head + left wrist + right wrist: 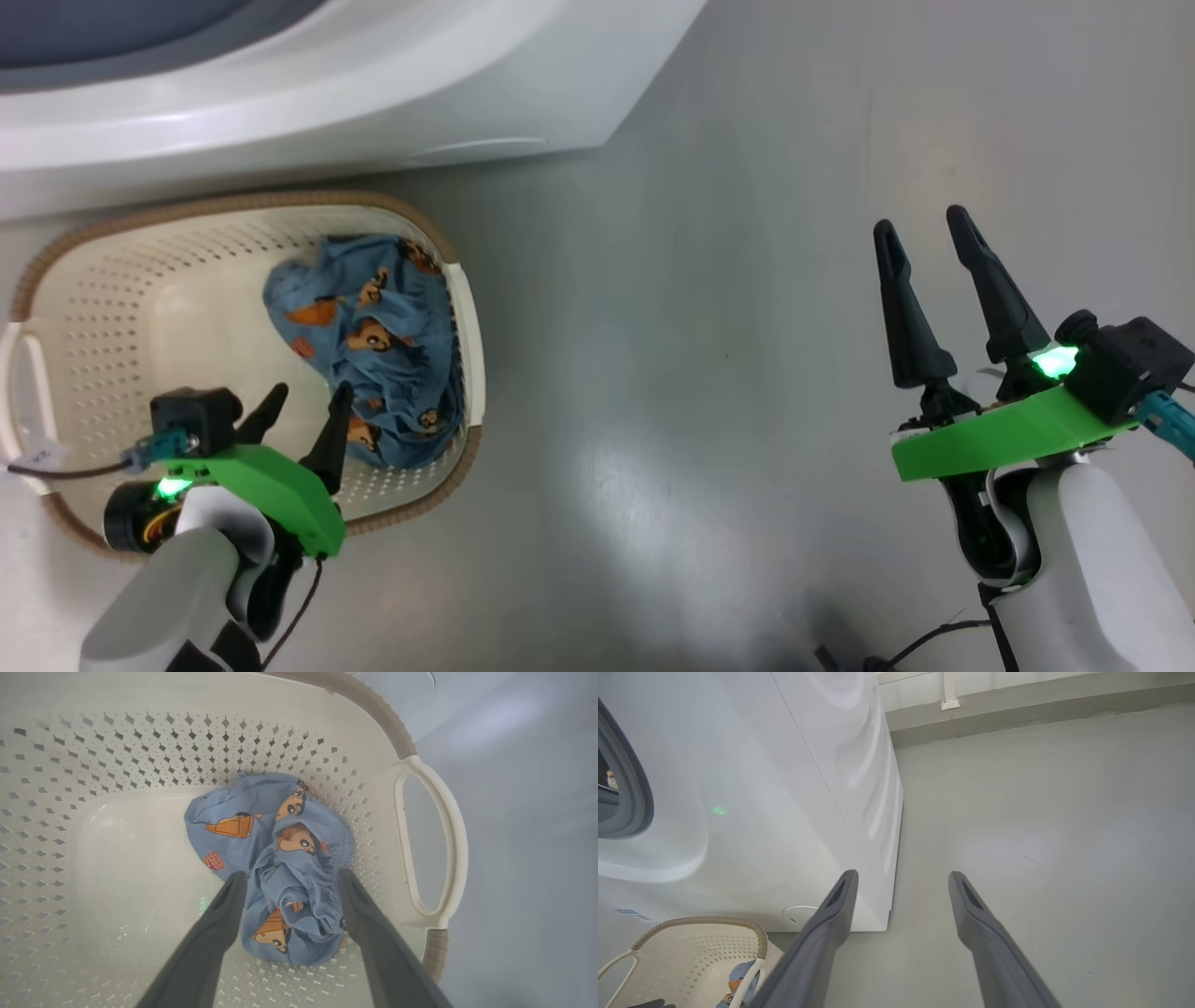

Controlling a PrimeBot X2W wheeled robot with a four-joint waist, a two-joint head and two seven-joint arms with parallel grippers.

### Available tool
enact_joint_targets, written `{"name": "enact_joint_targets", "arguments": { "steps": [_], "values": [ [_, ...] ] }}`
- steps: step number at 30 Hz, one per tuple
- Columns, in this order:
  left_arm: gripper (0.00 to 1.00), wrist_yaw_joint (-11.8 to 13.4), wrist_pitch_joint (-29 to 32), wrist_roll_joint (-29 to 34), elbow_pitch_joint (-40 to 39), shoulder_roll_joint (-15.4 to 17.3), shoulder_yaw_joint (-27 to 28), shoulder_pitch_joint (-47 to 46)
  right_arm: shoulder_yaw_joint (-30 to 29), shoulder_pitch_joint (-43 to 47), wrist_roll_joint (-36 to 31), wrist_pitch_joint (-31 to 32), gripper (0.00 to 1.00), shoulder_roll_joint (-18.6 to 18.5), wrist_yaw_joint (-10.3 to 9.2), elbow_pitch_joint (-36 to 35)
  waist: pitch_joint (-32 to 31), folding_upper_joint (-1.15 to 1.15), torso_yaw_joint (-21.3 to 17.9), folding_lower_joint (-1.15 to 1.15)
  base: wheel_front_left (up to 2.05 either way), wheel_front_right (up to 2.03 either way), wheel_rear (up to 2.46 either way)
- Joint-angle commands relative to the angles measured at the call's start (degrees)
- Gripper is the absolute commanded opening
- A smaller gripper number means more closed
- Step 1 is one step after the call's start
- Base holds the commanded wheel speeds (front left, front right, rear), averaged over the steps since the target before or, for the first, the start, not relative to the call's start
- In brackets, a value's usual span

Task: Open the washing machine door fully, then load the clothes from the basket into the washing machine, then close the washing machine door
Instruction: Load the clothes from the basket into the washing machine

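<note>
The left tool (292,876) hangs over the basket (140,742), jaws spread either side of the blue bear-print clothes (243,816) bunched at one end. It is best lowered deep onto the thick fold before closing. The right tool (926,226) is open above the floor (700,373) — idle.

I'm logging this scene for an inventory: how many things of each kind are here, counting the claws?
Washing machine: 1
Basket: 1
Clothes heap: 1 (cannot tell how many pieces are in it)
Claws: 2, left claw and right claw
Total: 5
</note>
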Motion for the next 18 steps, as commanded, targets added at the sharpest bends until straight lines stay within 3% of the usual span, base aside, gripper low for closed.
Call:
{"name": "enact_joint_targets", "arguments": {
  "steps": [1,18],
  "values": [
    [1.00,-0.09,-0.37,-1.56,0.38,2.42,-0.48,-0.95,1.23,0.09,-0.53,-0.28,1.00,0.35,0.08,-1.68,2.01,0.00,-0.87,0.00,0.00,0.00,0.00],
    [1.00,-0.09,-0.37,-17.01,2.45,7.07,-17.80,-9.77,1.89,-2.11,-1.05,-0.28,1.00,1.06,0.08,-3.12,7.16,0.00,-3.15,0.00,0.00,0.00,0.00]
  ]
}}
